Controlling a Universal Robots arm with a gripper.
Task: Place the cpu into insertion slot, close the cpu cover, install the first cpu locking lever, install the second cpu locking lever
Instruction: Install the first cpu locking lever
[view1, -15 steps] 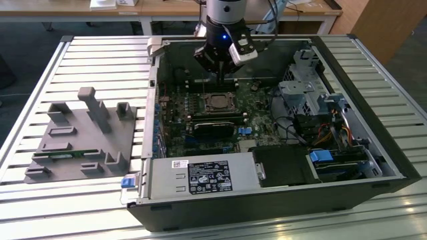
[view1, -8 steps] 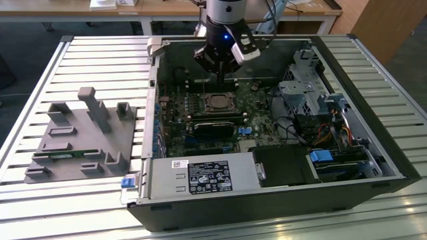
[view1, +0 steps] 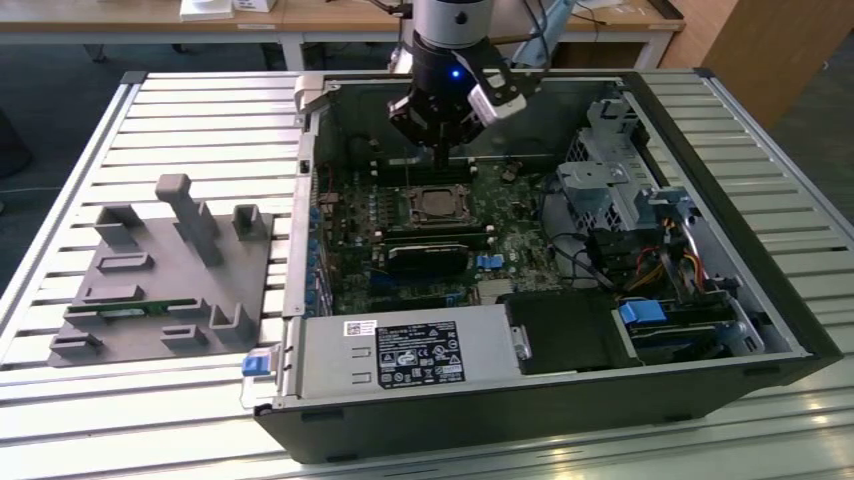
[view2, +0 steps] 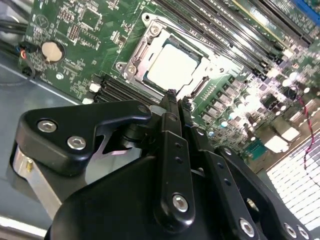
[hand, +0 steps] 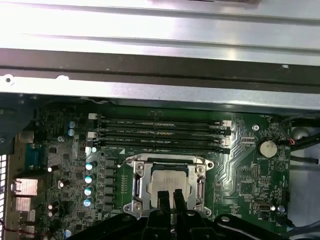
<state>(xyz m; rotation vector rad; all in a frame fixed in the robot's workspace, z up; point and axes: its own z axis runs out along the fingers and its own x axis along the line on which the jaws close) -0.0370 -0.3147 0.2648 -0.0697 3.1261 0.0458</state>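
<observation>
Closest to the lens in both wrist views was the gripper (view2: 179, 96) (hand: 171, 196), its black fingers (view2: 169, 145) set narrow w/ just a sliver of gap and nothing held btw them. It pointed straight down into the open pc case (view1: 534, 410), tips hanging over the side of the socket next to the memory slots (hand: 160, 131). Couldn't tell if they touched anything. The cpu (view2: 172, 67) sat flat in the insertion slot (hand: 167, 166), silver top facing up. Tbh it's square so no real long axis, but its edges ran parallel to the memory slots. The cpu cover (hand: 139, 184) lay flat around it, chip showing thru the window. All of that sat on the green motherboard (view2: 80, 55), approx mid-board in the exterior view. A grey fixture tray (view1: 160, 270) sat on the slatted table (view1: 80, 140) outside the case, on the exterior view's left, well apart from the arm.
</observation>
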